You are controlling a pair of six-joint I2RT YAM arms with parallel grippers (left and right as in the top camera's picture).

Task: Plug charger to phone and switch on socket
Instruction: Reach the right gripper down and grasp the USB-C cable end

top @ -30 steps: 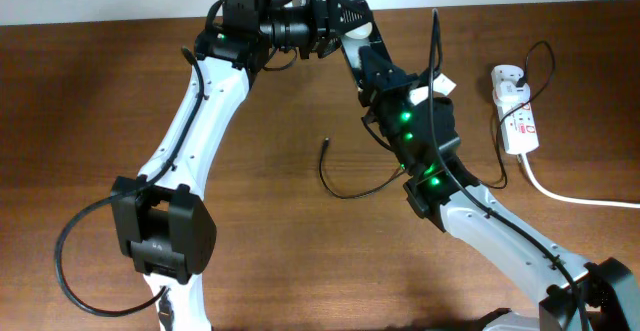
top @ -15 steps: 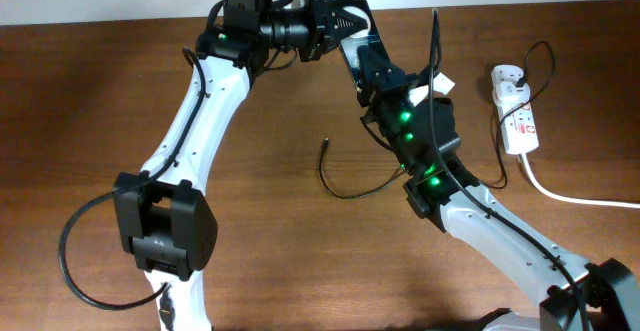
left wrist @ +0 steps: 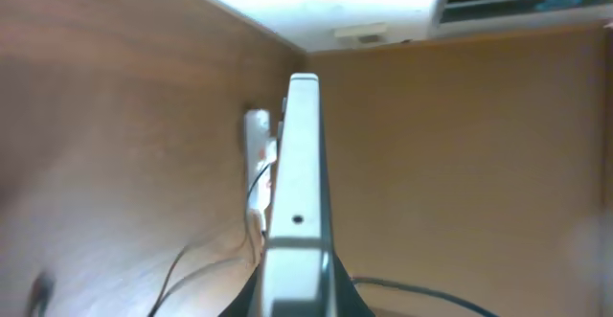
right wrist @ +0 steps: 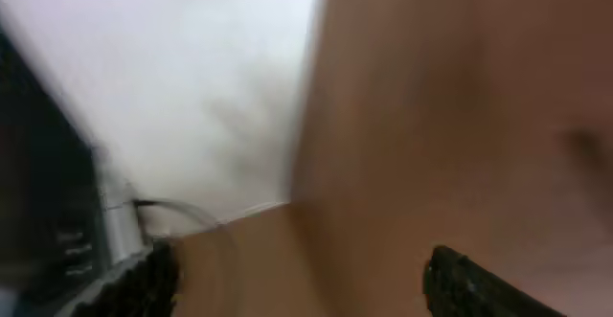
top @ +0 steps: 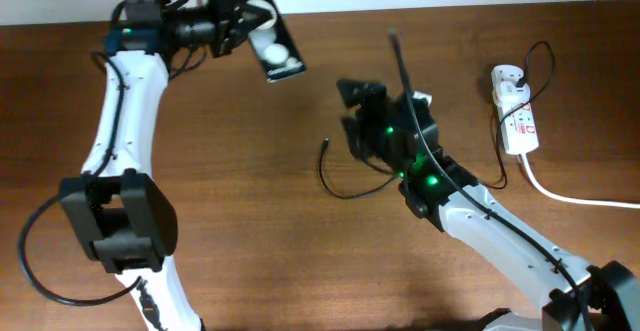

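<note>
Left gripper [top: 240, 33] is clamping the phone [top: 272, 49] far-left; charger [top: 345, 176] tip is lying just left of the right gripper [top: 352, 111], whose jaws are wide open.

Setting: robot test bench, lab-like.
Evidence: two white-and-black arms over a bare wood-grain table [top: 250, 221]; white wall along the far edge; white power strip [top: 515, 111] and loose cables.

A brown wooden table [top: 250, 221] is carrying a thin black charger [top: 345, 186] near its middle and a white socket [top: 516, 111] toward its right edge.
</note>
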